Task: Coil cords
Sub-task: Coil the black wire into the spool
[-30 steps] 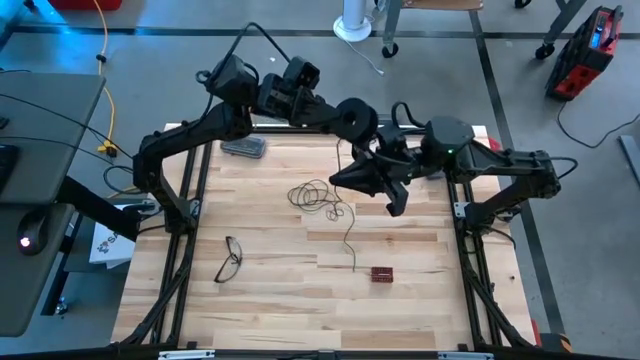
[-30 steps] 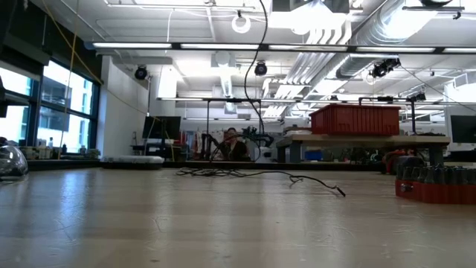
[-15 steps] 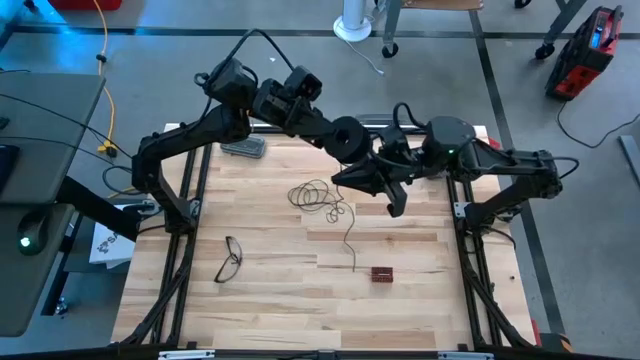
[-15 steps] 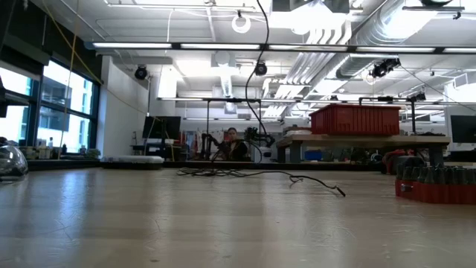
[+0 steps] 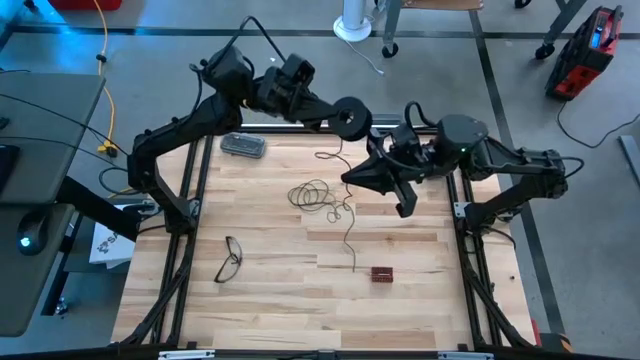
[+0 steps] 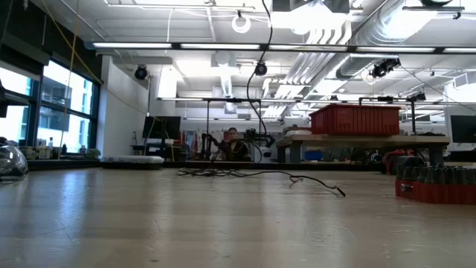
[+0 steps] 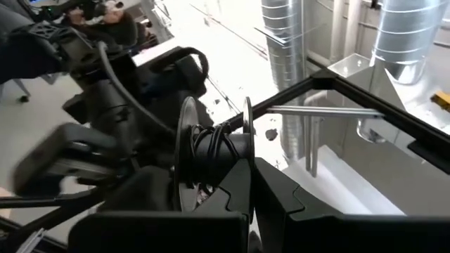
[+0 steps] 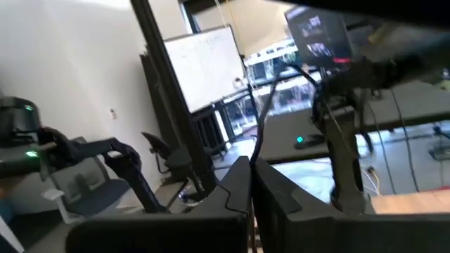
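Left claw (image 7: 247,184) gripped the reel (image 7: 214,151) upper centre, right claw (image 8: 251,184) closed; thin wire (image 5: 322,196) looked limp, tangle-prone, best pinched near its loops.

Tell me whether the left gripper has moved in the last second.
Only slightly. In the high view the left gripper, holding the reel, has stayed in about the same place.

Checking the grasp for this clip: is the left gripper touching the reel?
Touching. In the left wrist view the left gripper is shut on the reel, one finger pressed against its flange, with dark wire wound on the hub.
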